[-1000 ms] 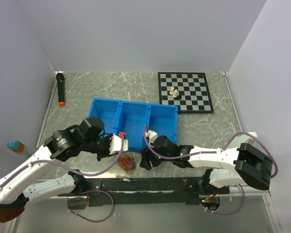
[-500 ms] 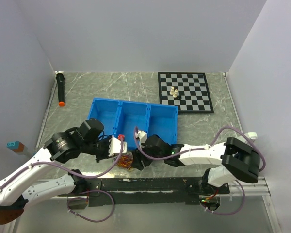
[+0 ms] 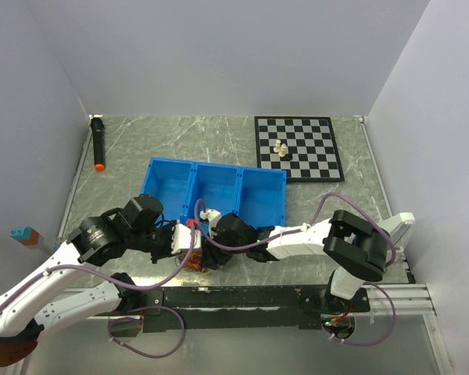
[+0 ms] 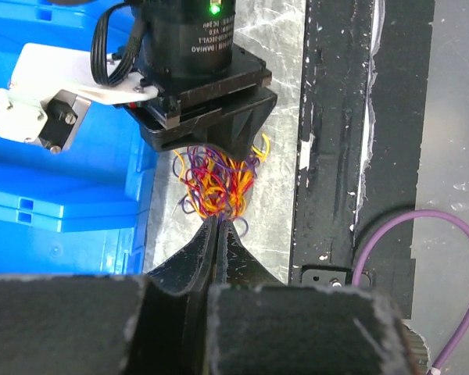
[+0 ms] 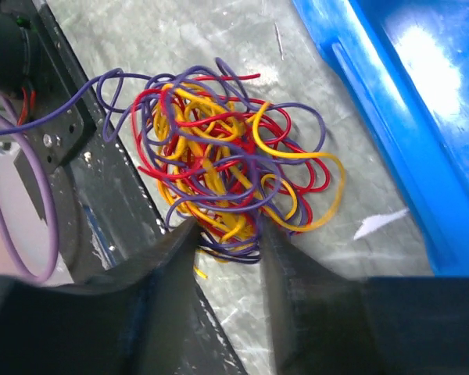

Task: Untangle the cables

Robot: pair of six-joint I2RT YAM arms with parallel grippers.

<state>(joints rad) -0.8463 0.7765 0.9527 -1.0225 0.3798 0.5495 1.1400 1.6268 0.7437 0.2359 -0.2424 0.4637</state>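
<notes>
**Item:** cables (image 5: 227,180); thin red, yellow-orange and violet wires in a single clump; loops closely interlaced; no colour drawn out as a bunch of its own.

**Location:** on the desk (image 3: 180,137), in the strip between the near wall of the blue tray (image 5: 391,101) and the black rail (image 4: 336,117) along the desk's near edge; just beside the tray, not in it; no wire was seen in the tray's bays in the top view.

**Left hand** (image 4: 221,226)**:** fingers pressed together, tips well above the clump; whether a strand was pinched between them could not be told.

**Right hand** (image 5: 223,250)**:** jaws partway apart, set astride one edge of the clump; several loops lay between the fingers; no firm grip on them was evident.

**Loose ends:** one violet strand ran out of the clump and off the side of the right wrist view, its end unseen; a short red end stood up at the top of the clump.

**Progress, as judged:** early; only the right hand was down at the tangle, the left held high above it, which suggested a first pull-apart was being set up, not completed; nothing was separated.

**Outstanding, as judged:** securing a hold on each side; drawing the loops apart; freeing each colour from the others; laying the wires out singly or in bunches.
</notes>
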